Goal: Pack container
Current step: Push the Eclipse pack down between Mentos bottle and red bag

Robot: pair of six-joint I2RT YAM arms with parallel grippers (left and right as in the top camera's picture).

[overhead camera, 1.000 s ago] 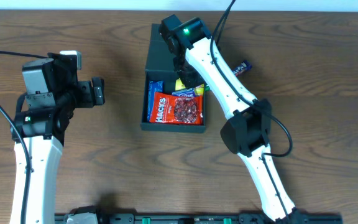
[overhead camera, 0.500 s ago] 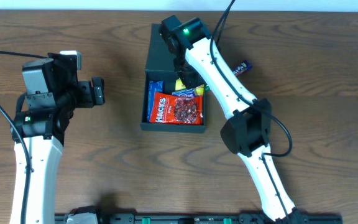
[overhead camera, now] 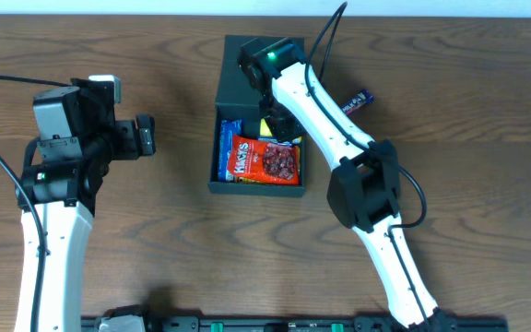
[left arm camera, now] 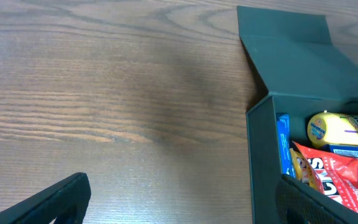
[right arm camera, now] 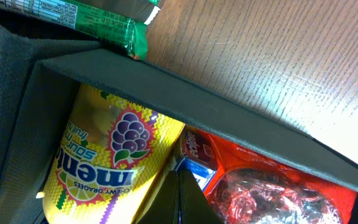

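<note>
The container (overhead camera: 218,138) is a dark rectangular box with its flap lid (overhead camera: 240,76) open towards the far side. Inside lie a red packet (overhead camera: 265,159), a blue packet (overhead camera: 230,134) and a yellow Mentos bag (right arm camera: 104,155). My right gripper (right arm camera: 182,202) is shut and empty, reaching into the box between the yellow bag and the red packet (right arm camera: 272,193); it also shows in the overhead view (overhead camera: 279,124). My left gripper (overhead camera: 144,136) is open and empty, left of the box. The left wrist view shows the box wall (left arm camera: 263,162) and the yellow bag (left arm camera: 344,127).
A small snack packet (overhead camera: 358,99) lies on the wooden table right of the box. A green wrapper (right arm camera: 98,22) lies just outside the box wall in the right wrist view. Bare wood spreads between my left gripper (left arm camera: 185,208) and the box.
My right wrist has shifted slightly nearer over the box. The red packet has shifted a little to the right. The left arm has not moved.
</note>
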